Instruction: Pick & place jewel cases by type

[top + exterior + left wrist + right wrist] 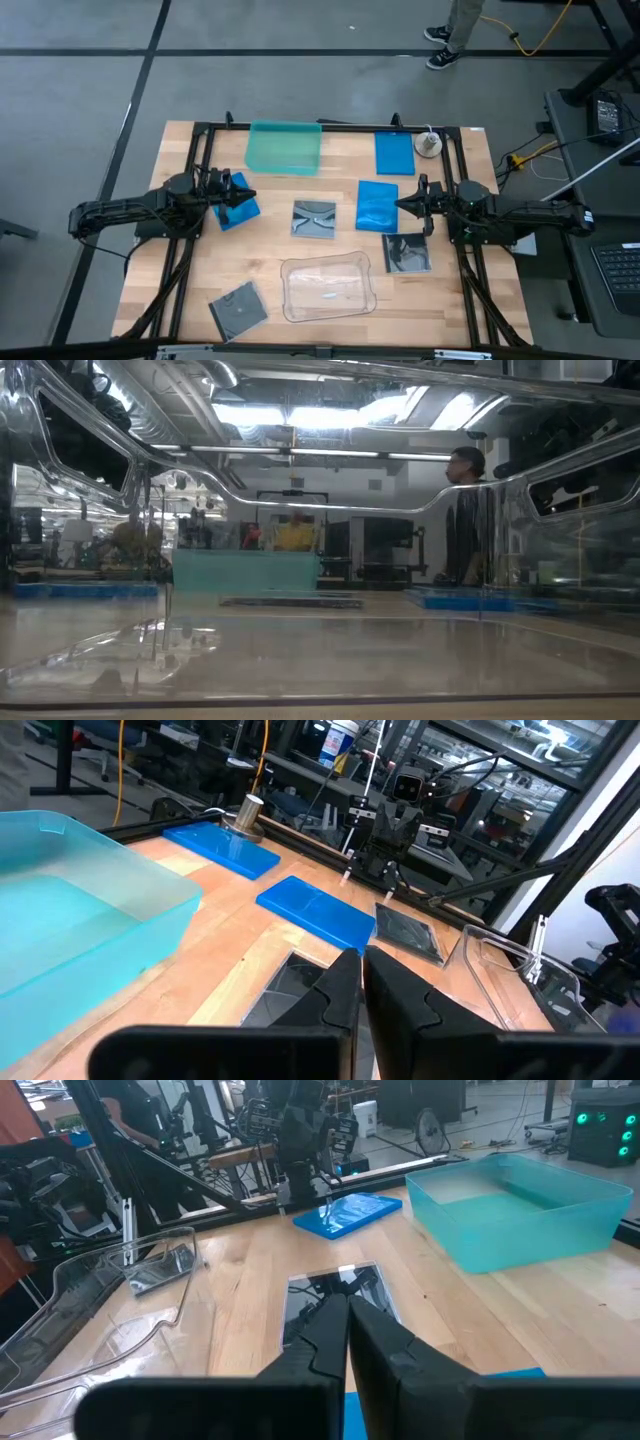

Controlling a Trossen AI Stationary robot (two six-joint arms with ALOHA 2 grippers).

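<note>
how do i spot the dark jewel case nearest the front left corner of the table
Start at the clear plastic tray near the table's front edge in the high view. Just to its left lies a dark jewel case, alone and turned at an angle, unlike the squarer-lying ones farther back.

Three blue jewel cases [377, 205] and three dark ones [314, 220] lie flat, scattered.

Landmark: the central jewel case [314, 219] on the table [180, 280]. Behind it sits the tray [285, 148]; before it, the rounded tray [327, 287]; to its right, another jewel case [376, 206].
</note>
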